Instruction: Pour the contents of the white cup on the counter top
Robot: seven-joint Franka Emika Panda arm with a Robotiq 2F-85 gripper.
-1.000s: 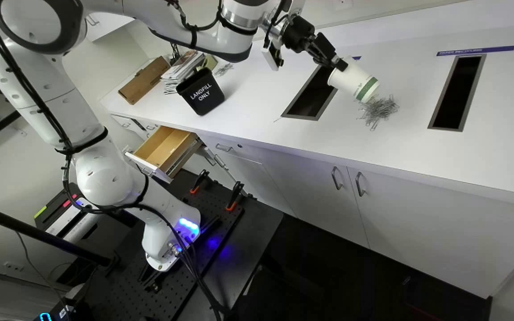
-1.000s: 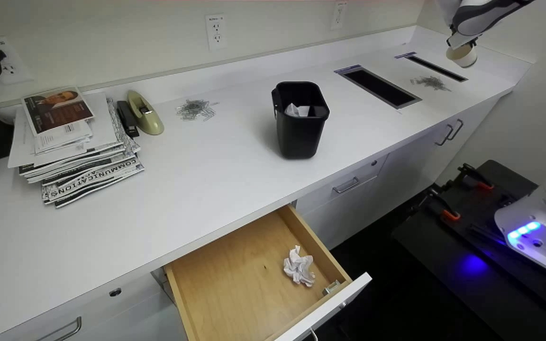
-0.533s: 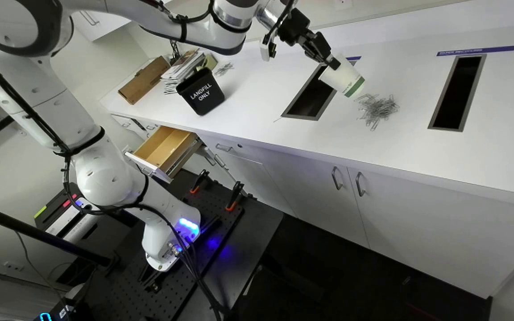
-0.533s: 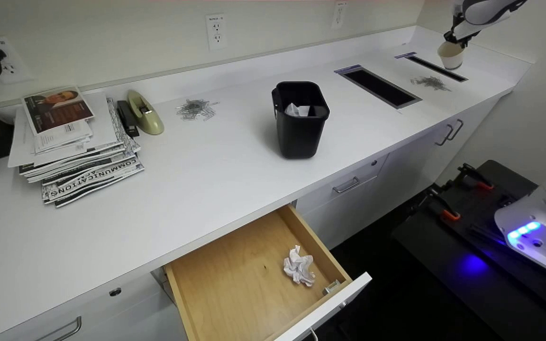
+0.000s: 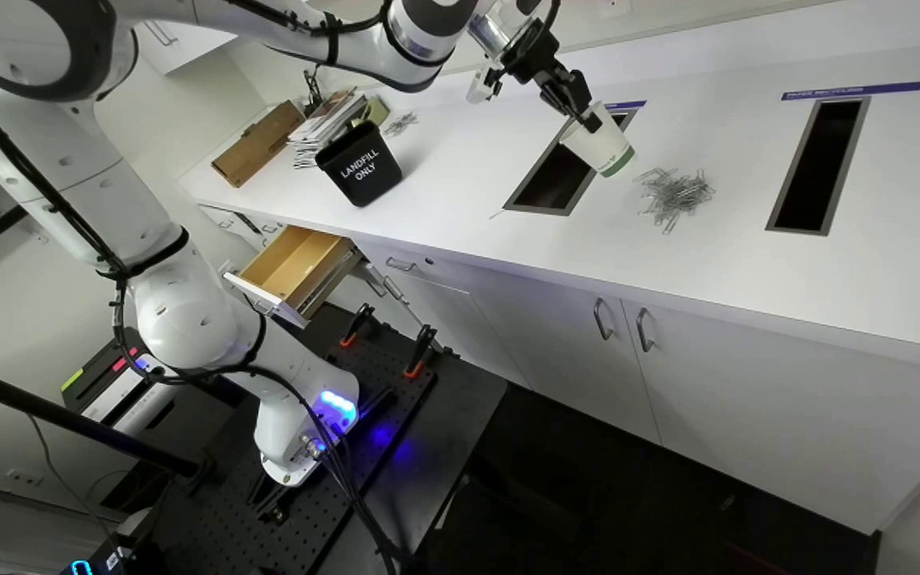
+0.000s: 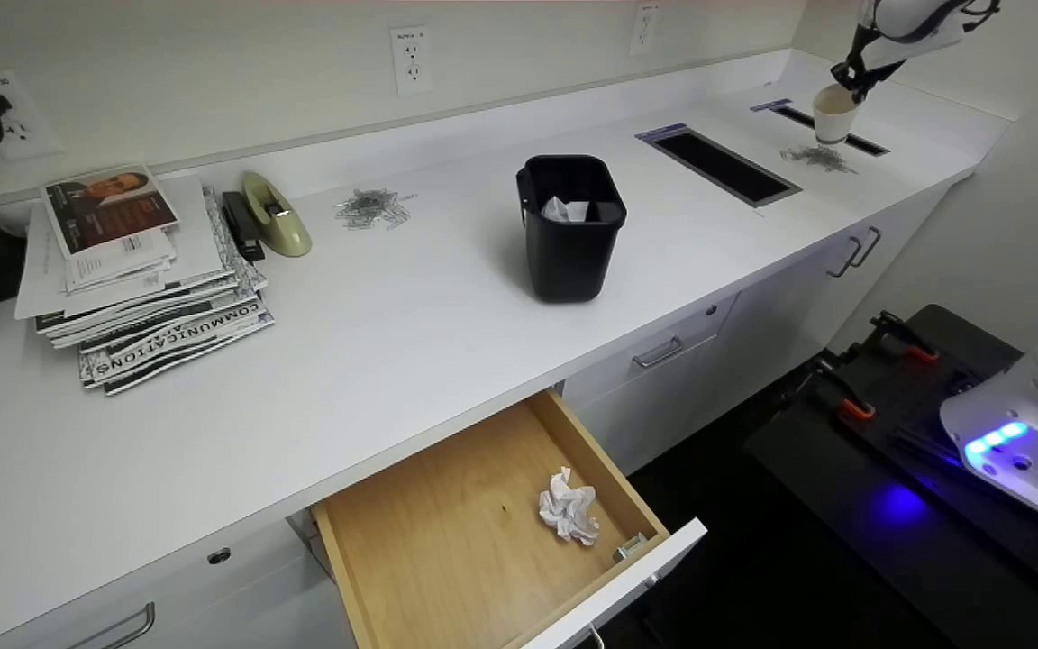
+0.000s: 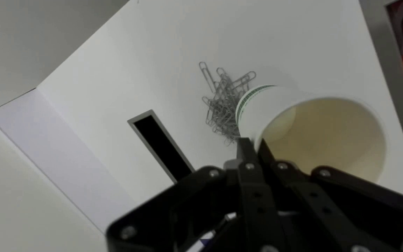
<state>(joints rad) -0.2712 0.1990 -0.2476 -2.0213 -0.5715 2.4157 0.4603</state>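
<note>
Apparently the pouring is done: a heap of paper clips (image 7: 223,111) lies on the counter top (image 7: 303,45), near the centre of the wrist view, and none show in the visible inside of the white cup (image 7: 324,136). Perhaps only setting the cup down remains. At the frame's bottom the gripper (image 7: 254,144) is pinched together, just the cup's wall at the rim between. The cup, mouth up, spreads right of the grip, seemingly off the counter top; the clips lie to its upper left.
</note>
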